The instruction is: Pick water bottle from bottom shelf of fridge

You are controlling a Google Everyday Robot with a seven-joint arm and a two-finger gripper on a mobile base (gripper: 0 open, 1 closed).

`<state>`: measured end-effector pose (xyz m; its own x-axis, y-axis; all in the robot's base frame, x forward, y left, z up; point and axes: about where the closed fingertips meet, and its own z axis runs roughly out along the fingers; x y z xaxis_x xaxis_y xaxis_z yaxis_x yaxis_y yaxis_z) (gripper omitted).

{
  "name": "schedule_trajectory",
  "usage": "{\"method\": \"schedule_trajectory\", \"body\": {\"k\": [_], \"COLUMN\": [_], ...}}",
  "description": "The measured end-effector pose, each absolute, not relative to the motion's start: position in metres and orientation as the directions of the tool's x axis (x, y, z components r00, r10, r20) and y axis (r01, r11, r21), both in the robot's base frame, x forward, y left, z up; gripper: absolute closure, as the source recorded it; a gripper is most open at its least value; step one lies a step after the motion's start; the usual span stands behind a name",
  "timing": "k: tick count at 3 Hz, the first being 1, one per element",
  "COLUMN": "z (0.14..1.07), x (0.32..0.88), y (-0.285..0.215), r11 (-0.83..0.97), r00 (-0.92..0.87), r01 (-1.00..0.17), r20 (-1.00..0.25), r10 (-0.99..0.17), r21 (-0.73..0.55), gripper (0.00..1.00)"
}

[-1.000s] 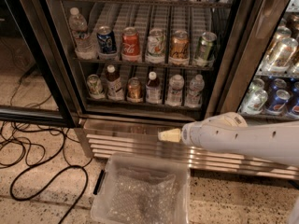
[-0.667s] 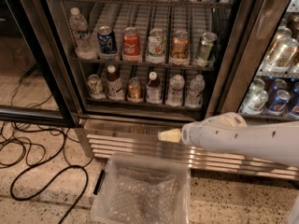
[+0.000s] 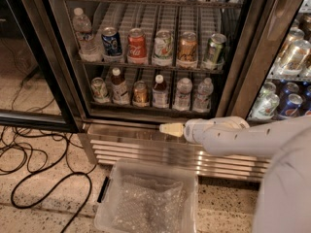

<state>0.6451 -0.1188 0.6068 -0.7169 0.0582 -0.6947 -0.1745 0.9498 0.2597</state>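
Nothing has shifted: the white arm's cream-tipped gripper (image 3: 171, 129) hangs open, empty, before the louvred steel grille (image 3: 141, 152) — small clear ribbed water bottle (image 3: 183, 93) untouched; reaching, grasping remain.

Gripper (image 3: 171, 129) hangs low in front of the fridge (image 3: 146, 147) grille, just below the bottom shelf (image 3: 170, 79). Toward that shelf's right end, a water bottle (image 3: 183, 92) stands just beside a 2nd bottle (image 3: 204, 93). A clear bin (image 3: 146, 162) sits on the floor underneath.
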Motion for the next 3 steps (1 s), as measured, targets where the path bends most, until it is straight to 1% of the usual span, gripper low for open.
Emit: {"method": "schedule_trajectory", "body": {"k": [1, 2, 3], "z": [0.615, 0.614, 0.610], "x": [0.672, 0.689, 0.702], "y": [-0.113, -0.105, -0.101], "r11": [0.947, 0.948, 0.952], "r00": [-0.655, -0.616, -0.590], "r01": [-0.165, -0.148, -0.129], "r20": [-0.749, -0.776, -0.794], "r10": [0.103, 0.135, 0.150], "r21": [0.275, 0.282, 0.276], "gripper": [0.15, 0.35, 0.36]}}
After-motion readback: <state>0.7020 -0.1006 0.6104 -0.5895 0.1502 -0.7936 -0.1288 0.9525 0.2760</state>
